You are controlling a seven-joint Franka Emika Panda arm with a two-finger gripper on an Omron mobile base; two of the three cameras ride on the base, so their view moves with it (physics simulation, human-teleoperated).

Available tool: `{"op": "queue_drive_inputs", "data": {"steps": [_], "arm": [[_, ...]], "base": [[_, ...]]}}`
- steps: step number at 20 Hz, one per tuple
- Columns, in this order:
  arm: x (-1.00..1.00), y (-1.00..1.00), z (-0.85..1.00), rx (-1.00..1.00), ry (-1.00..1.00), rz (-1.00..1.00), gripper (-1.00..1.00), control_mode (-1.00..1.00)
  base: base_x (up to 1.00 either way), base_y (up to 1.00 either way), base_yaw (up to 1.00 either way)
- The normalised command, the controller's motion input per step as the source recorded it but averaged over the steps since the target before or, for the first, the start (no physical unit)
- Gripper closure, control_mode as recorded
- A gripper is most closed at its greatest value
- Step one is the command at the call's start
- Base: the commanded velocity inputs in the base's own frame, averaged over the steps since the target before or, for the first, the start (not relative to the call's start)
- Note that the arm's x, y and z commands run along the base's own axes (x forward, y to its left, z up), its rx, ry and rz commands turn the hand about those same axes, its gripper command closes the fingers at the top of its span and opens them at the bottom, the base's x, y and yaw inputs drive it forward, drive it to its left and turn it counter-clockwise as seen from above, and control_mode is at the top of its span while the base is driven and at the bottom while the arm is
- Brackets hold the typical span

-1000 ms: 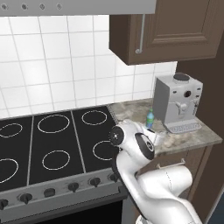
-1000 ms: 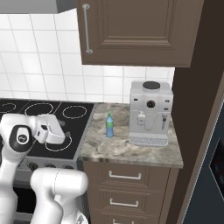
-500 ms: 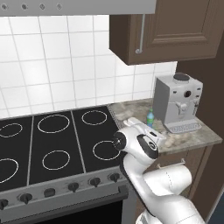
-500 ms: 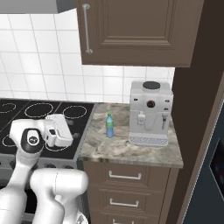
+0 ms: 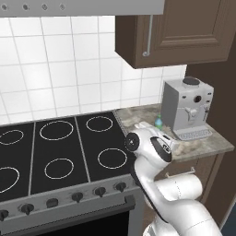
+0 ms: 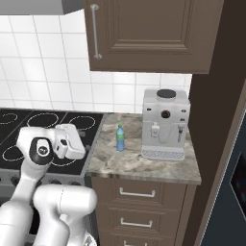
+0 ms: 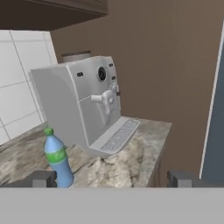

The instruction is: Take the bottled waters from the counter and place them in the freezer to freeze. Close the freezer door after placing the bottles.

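label text: bottle has a green label band, nothing legible on it
bottle look: slim translucent blue plastic, green-teal cap, green band round the middle
bottle axis: upright, long axis vertical, cap up
bottle location: on the counter, just left of the grey coffee machine, towards the tiled wall; right of the stovetop
gripper: fingers spread wide, holding nothing, near side of the bottle, not touching it
freezer: slate-blue edge showing at far right, past the brown panel
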Motion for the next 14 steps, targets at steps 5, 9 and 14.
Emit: {"op": "queue_drive_inputs", "data": {"steps": [5, 9, 14], "arm": [[0.38, -0.01, -0.24, 0.0, 0.04, -0.2, -1.0, -1.0], [0.4, -0.01, 0.0, 0.0, 0.15, -0.32, -1.0, -1.0], [0.5, 0.02, -0.06, 0.0, 0.16, -0.38, -1.0, -1.0]], "base": [[0.0, 0.0, 0.0], [0.0, 0.0, 0.0], [0.0, 0.0, 0.0]]}}
